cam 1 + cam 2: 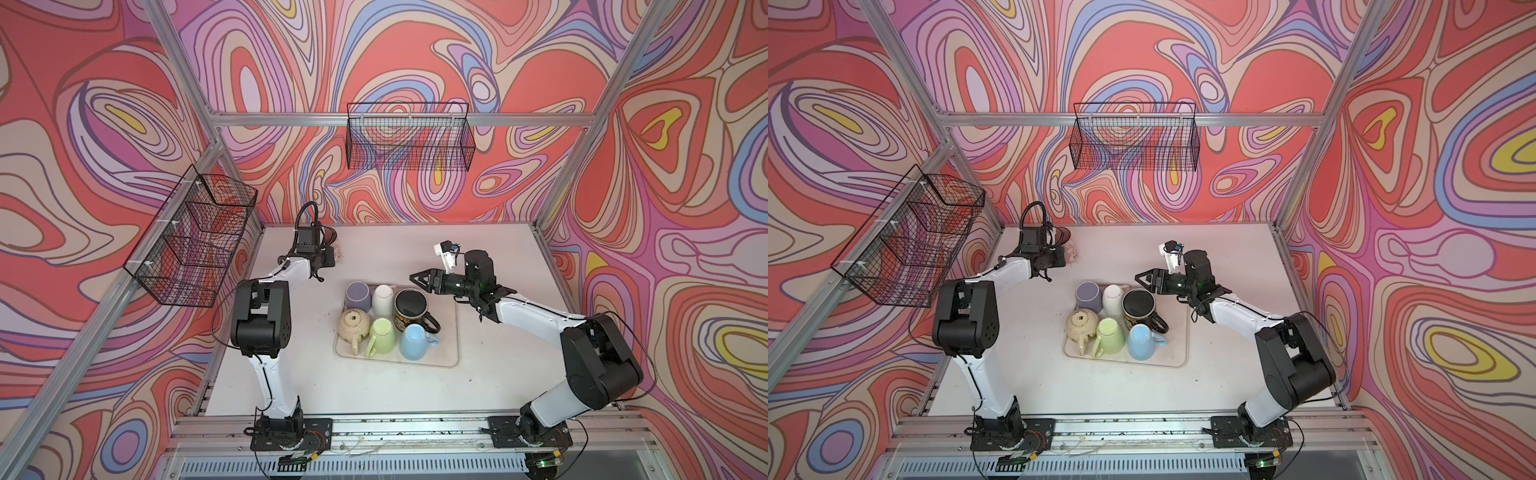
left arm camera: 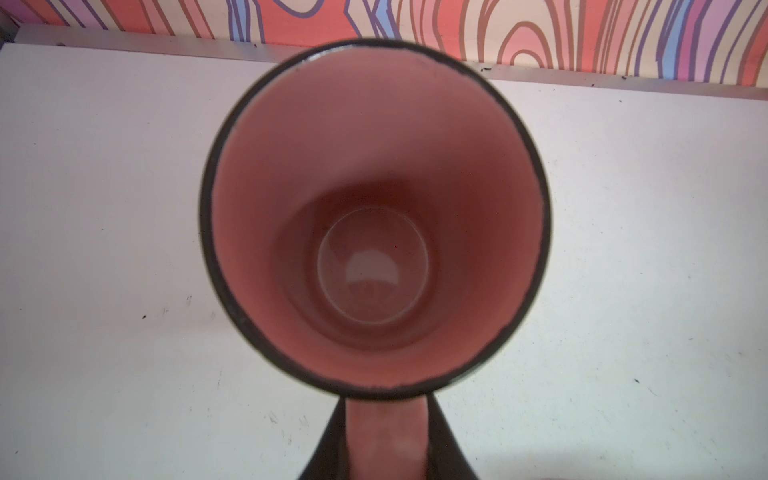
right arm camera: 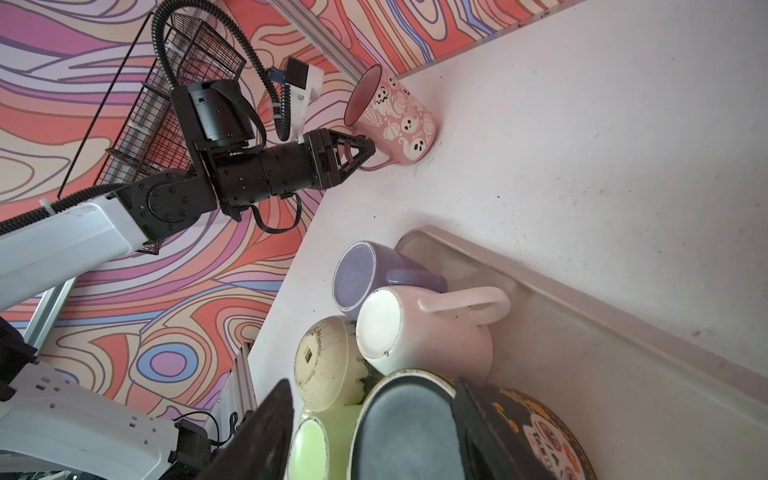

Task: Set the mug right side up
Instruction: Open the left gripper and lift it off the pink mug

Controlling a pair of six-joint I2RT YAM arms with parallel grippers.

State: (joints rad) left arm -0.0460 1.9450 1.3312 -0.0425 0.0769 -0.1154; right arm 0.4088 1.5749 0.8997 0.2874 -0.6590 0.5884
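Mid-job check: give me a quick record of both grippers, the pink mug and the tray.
left gripper: shut on the handle of the pink mug
pink mug: mouth up, at the back left of the table
right gripper: open, empty, above the black mug
tray: black mug plus five more, bunched toward its left side

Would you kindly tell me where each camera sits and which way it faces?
Top views: high at the front, looking down on the table, tray, left arm and right arm, all seen in both.
Left wrist: on the left arm, looking along the left gripper into the pink mug; only the jaws flanking its handle show.
Right wrist: on the right arm over the tray, facing the left arm; the right gripper jaws frame the black mug.
Shared: both wrist views show the pink mug.
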